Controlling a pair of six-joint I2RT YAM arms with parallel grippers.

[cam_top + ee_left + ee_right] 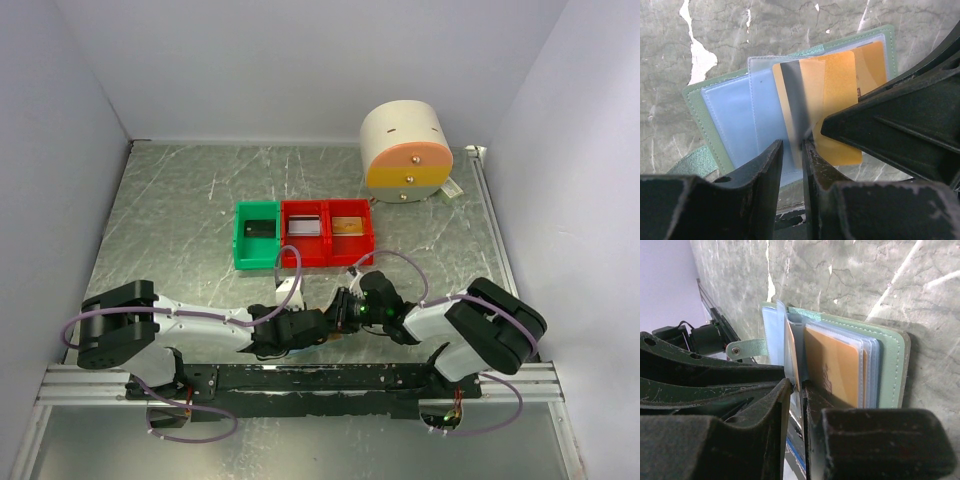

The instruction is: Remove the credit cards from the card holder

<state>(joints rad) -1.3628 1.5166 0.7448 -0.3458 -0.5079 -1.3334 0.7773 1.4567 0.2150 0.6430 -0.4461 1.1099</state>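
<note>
The card holder [735, 112] lies open on the table, with a green cover and pale blue translucent sleeves; it also shows in the right wrist view [890, 365]. One sleeve leaf stands up between the two grippers. An orange credit card [792, 100] with a grey stripe sits in that leaf, and its lower end is between my left gripper's [792, 150] fingers, which are slightly open around it. More orange cards [840, 95] lie in the right pocket [832, 365]. My right gripper [799, 390] is closing on the upright leaf. In the top view both grippers [335, 318] meet and hide the holder.
A green bin [256, 235] and two joined red bins [328, 230] stand just beyond the grippers. A round cream drawer unit [405, 150] with orange and yellow drawers stands at the back right. A metal rail [300, 380] runs along the near edge. White walls enclose the table.
</note>
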